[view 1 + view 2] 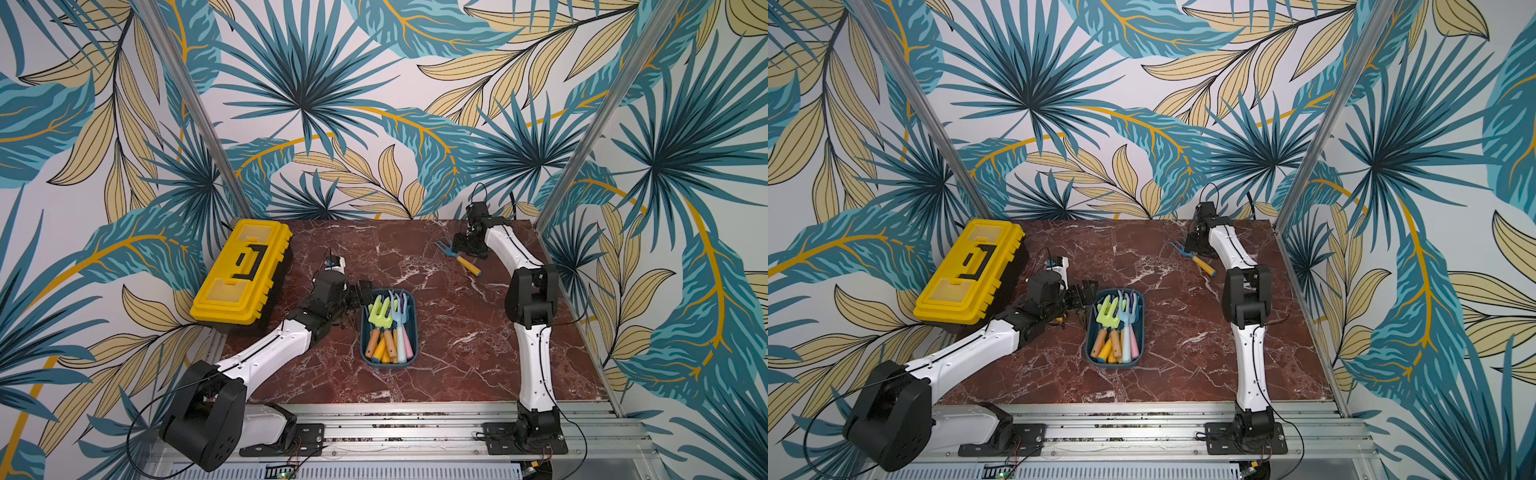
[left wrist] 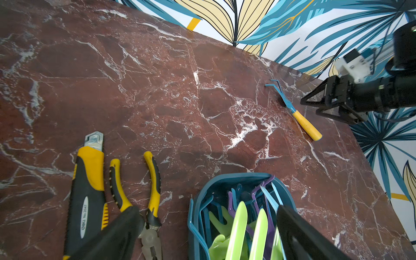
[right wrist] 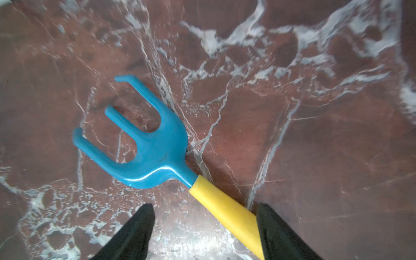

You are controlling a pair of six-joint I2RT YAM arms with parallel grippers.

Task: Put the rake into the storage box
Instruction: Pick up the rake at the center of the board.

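Several rakes already lie in the storage box at mid-worktop. One blue-headed, yellow-handled rake lies flat on the far right of the worktop, so pickup, carry and drop appear left to do.

Right pincer: jaws apart, still nearing the handle, nothing gripped. Left pincer: wide, empty, beside the box's far corner.

Only the left wrist view shows a utility knife and pliers. Only the right wrist view shows the rake up close.
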